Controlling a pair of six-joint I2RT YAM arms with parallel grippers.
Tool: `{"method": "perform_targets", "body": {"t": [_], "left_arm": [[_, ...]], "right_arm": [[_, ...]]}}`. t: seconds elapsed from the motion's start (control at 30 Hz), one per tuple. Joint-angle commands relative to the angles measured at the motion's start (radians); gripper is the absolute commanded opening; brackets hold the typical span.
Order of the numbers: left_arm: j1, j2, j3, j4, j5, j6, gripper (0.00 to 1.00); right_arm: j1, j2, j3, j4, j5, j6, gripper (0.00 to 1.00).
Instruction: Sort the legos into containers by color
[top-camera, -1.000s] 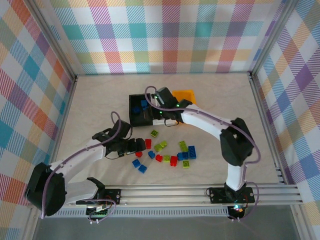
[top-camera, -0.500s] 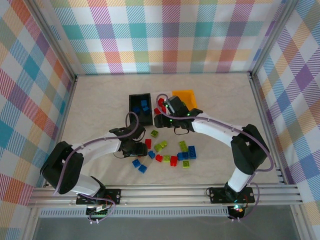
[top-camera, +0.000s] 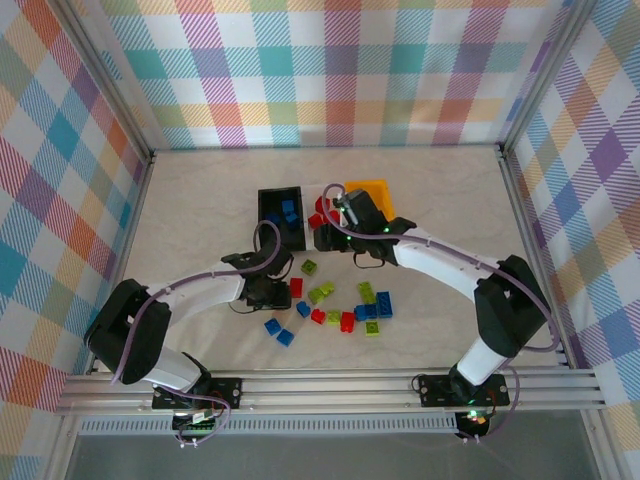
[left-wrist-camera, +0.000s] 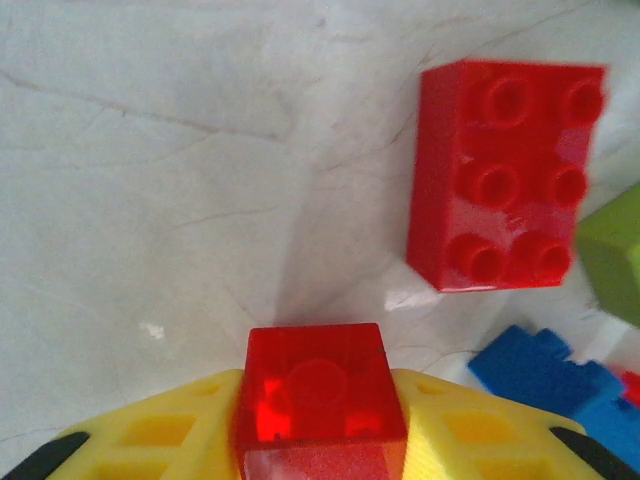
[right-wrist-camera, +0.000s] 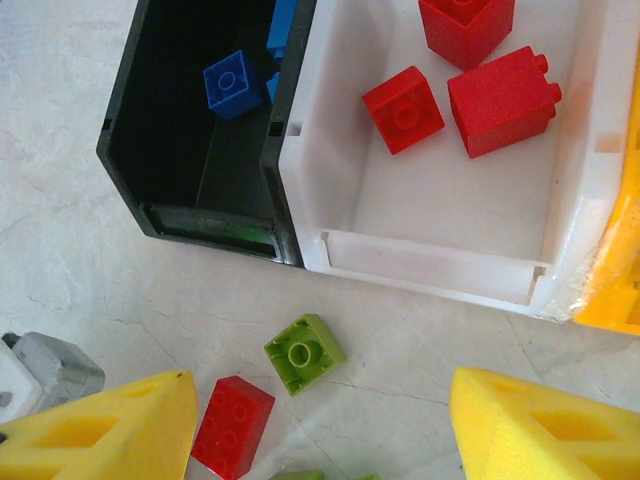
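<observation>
**A:** Start on the left. What is that claw doing?

**B:** The left claw (left-wrist-camera: 320, 440) is low over the surface (left-wrist-camera: 150, 150). Its yellow fingers (left-wrist-camera: 180, 425) are pressed against both sides of a small red brick (left-wrist-camera: 318, 385), pinching it.

**A:** What lies close by?

**B:** Just beyond it to the right, a larger red brick (left-wrist-camera: 505, 175) with six studs lies flat, apart from the claw. A lime brick (left-wrist-camera: 612, 265) and a blue brick (left-wrist-camera: 545, 375) sit at the right edge of the left wrist view.

**A:** And further right?

**B:** From above, the loose legos (top-camera: 345, 305) are scattered on the surface in front of the bins. The right claw (right-wrist-camera: 320, 400) hangs over the near end of the bins, fingers spread wide, gripping nothing.

**A:** The bins themselves?

**B:** From left to right, the black bin (right-wrist-camera: 200, 150) holds blue bricks (right-wrist-camera: 232, 83). The white bin (right-wrist-camera: 430, 265) is joined to it and holds three red bricks (right-wrist-camera: 403, 108). The orange-yellow bin (right-wrist-camera: 615, 270) is at the edge. A lone lime piece (right-wrist-camera: 305, 352) rests on the surface before them.

**A:** Any lettering?

**B:** The stud tops are too blurred to read.
</observation>
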Motion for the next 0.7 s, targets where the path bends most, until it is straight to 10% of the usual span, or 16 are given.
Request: {"method": "perform_targets", "body": {"t": [0.0, 0.67], "left_arm": [[-0.011, -0.037, 0.088, -0.027, 0.023, -0.005, 0.4], [0.074, 0.656, 1.11, -0.251, -0.024, 0.105, 0.28]], "right_arm": [[-0.013, -0.051, -0.04, 0.027, 0.014, 0.022, 0.68], [-0.082, -0.304, -0.27, -0.023, 0.014, 0.037, 0.69]]}}
